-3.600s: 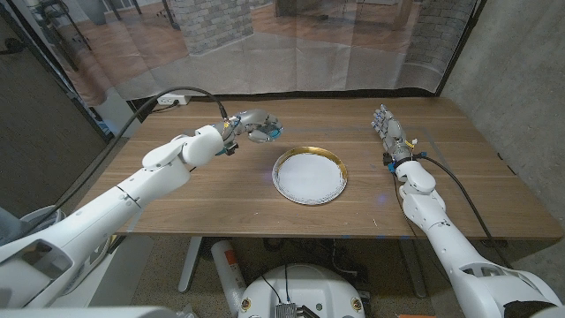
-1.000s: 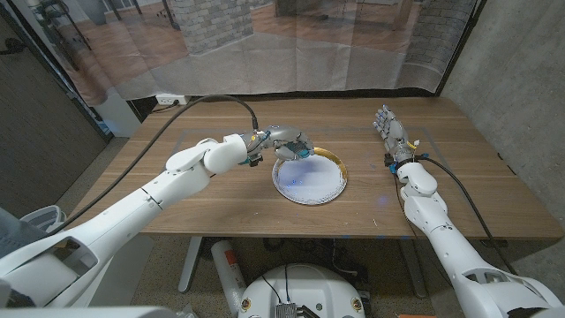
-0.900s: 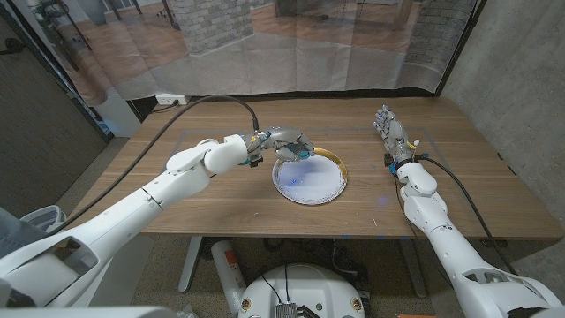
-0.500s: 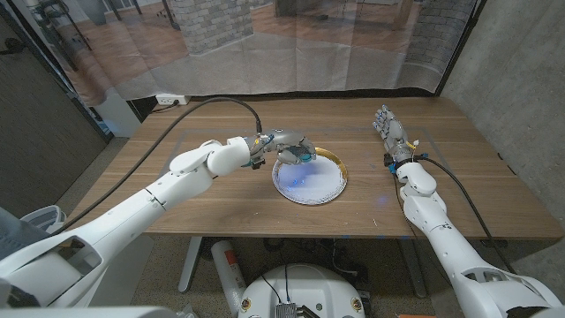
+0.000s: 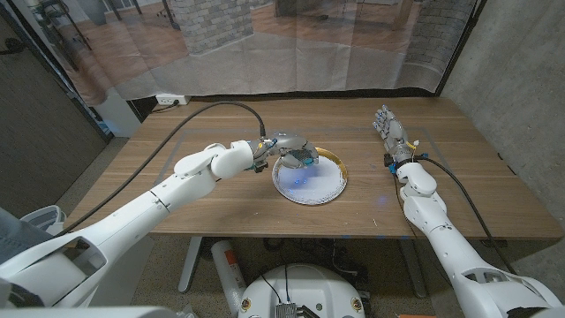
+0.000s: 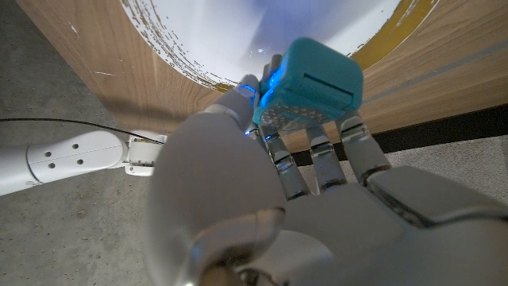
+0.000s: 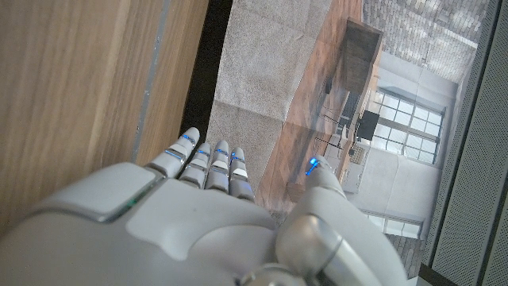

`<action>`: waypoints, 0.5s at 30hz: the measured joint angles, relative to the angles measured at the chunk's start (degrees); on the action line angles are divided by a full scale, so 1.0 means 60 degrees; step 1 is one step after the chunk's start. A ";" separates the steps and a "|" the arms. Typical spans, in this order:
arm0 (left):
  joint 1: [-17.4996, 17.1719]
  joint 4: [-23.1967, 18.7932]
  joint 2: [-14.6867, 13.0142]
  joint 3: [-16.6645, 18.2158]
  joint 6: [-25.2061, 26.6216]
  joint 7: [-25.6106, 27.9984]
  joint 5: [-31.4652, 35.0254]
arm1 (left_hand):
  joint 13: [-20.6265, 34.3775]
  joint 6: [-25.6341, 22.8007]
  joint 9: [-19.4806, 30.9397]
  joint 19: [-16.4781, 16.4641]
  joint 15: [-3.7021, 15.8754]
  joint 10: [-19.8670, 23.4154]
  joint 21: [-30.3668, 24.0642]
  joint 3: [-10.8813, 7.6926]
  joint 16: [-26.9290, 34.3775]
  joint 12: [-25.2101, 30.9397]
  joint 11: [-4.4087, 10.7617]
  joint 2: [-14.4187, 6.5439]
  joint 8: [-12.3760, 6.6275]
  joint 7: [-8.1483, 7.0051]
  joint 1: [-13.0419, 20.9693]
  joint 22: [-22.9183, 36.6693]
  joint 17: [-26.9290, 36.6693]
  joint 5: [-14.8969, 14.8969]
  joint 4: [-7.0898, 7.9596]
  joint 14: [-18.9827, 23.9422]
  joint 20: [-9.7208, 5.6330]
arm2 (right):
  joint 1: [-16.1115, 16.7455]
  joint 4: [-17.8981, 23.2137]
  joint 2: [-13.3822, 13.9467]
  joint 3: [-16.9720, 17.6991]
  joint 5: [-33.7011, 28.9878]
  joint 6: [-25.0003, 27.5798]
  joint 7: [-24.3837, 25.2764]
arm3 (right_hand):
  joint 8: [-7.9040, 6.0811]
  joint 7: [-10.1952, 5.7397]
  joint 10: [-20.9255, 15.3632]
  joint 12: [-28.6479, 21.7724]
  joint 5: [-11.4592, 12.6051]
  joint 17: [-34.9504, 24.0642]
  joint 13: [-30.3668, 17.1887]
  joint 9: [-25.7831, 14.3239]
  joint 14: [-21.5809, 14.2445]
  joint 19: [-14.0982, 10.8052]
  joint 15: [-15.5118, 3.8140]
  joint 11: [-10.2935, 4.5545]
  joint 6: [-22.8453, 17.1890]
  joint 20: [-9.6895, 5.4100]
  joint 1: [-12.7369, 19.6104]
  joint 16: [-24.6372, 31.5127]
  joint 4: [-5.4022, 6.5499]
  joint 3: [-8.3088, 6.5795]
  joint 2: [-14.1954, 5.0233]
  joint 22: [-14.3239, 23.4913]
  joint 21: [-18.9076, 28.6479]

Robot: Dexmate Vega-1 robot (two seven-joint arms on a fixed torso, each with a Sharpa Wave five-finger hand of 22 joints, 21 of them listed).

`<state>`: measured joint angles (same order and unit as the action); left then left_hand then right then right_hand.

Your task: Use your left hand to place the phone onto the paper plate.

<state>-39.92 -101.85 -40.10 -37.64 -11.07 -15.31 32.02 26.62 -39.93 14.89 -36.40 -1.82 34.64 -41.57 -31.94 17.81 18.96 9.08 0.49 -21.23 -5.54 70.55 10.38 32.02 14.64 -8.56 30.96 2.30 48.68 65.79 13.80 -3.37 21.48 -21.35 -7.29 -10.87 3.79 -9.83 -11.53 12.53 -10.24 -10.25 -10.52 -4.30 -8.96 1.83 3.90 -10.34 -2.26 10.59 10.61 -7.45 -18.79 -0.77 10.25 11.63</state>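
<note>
Left robot hand [image 5: 290, 150] grips the teal phone [image 5: 305, 159] above the paper plate [image 5: 311, 184] near its 11 o'clock rim; I'd move toward centre, lower, then release gently.

Light falls soft and even on the table; shadows stay faint; the paper plate [image 5: 311, 186] glares white with a bluish cast; wrist views blur up close.
</note>
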 measured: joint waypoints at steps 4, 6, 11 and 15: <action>0.0000 0.0025 0.0022 -0.0034 -0.0001 0.0010 0.0043 | 0.0015 0.0000 0.0001 0.0031 0.0000 0.0005 -0.0004 0.0010 -0.0013 0.0000 0.0005 -0.0013 0.0000 0.0000 -0.0013 0.0000 0.0000 0.0001 -0.0009 0.0000 -0.0031 | 0.0022 0.0038 0.0018 0.0008 0.0002 0.0000 0.0000 | 0.0000 0.0000 -0.0036 0.0000 0.0000 0.0000 0.0000 0.0000 0.0000 0.0000 0.0000 -0.0037 0.0000 0.0000 0.0000 0.0000 0.0000 0.0000 0.0000 0.0000 0.0000; 0.0000 0.0072 0.0069 -0.0095 -0.0001 0.0012 0.0077 | 0.0015 0.0000 0.0001 0.0031 0.0000 0.0005 -0.0004 0.0010 -0.0020 0.0000 0.0005 -0.0014 0.0000 0.0000 -0.0014 0.0000 0.0026 0.0002 -0.0009 0.0000 -0.0031 | 0.0036 0.0054 0.0026 0.0011 0.0002 0.0000 0.0000 | 0.0000 0.0000 -0.0052 0.0000 0.0000 0.0000 0.0000 0.0000 0.0000 0.0000 0.0000 -0.0052 0.0000 0.0000 0.0000 0.0000 0.0001 -0.0001 0.0000 0.0000 0.0000; 0.0000 0.0140 0.0103 -0.0174 -0.0001 0.0012 0.0129 | 0.0051 -0.0051 0.0001 0.0031 0.0000 0.0004 -0.0005 0.0049 -0.0036 -0.0001 0.0005 -0.0041 0.0000 -0.0051 -0.0042 0.0000 0.0023 0.0001 0.0029 0.0000 -0.0031 | 0.0092 0.0130 0.0051 0.0025 0.0042 0.0025 -0.0007 | 0.0000 0.0000 -0.0052 0.0000 0.0000 0.0000 0.0000 0.0000 0.0000 0.0000 0.0000 -0.0052 0.0000 0.0000 0.0000 0.0000 0.0002 -0.0002 0.0000 0.0000 0.0000; -0.0003 0.0170 0.0124 -0.0214 -0.0012 0.0011 0.0158 | 0.0061 -0.0051 0.0001 0.0031 0.0001 0.0053 -0.0080 0.0050 -0.0036 -0.0039 0.0053 -0.0054 0.0000 -0.0051 -0.0054 0.0000 0.0015 0.0001 0.0028 0.0001 -0.0031 | 0.0122 0.0177 0.0062 0.0029 0.0055 0.0046 -0.0007 | 0.0000 0.0053 -0.0056 0.0000 0.0000 0.0000 0.0000 0.0000 -0.0003 0.0000 -0.0003 -0.0047 -0.0052 0.0000 0.0000 0.0000 0.0002 -0.0002 0.0000 0.0000 0.0000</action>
<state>-39.94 -100.83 -39.35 -38.93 -11.14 -15.24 32.96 26.99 -40.23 14.90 -36.22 -1.82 34.96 -42.05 -31.64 17.59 18.72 9.40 0.16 -21.23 -5.85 70.22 10.38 32.11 14.64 -8.39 30.97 2.12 49.42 66.85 14.18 -3.20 21.81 -21.07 -7.33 -10.87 4.10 -10.16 -11.53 12.53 -10.24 -10.25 -10.52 -4.32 -8.96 1.81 3.61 -10.65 -2.26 10.59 10.61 -7.44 -18.80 -0.77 10.25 11.63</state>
